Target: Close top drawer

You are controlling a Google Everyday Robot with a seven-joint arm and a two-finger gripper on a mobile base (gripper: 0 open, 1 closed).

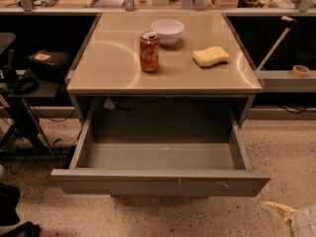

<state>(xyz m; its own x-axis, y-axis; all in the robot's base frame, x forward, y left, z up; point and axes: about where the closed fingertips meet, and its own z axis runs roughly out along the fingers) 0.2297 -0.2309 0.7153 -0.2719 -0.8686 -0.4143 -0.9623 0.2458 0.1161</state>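
The top drawer [158,181] is a wide, shallow grey metal drawer, pulled far out from under the table top [113,68]. It looks empty inside. Its flat front faces me and has small white scratch marks right of centre. My gripper [280,210] comes into view at the bottom right corner, low over the floor. It is right of and slightly below the drawer front's right end, and apart from it.
On the table top stand a red soda can [149,51], a white bowl [167,30] and a yellow sponge [211,56]. A tape roll [300,70] lies on a shelf at the right. A black stand with gear [29,78] is at the left. The floor is speckled.
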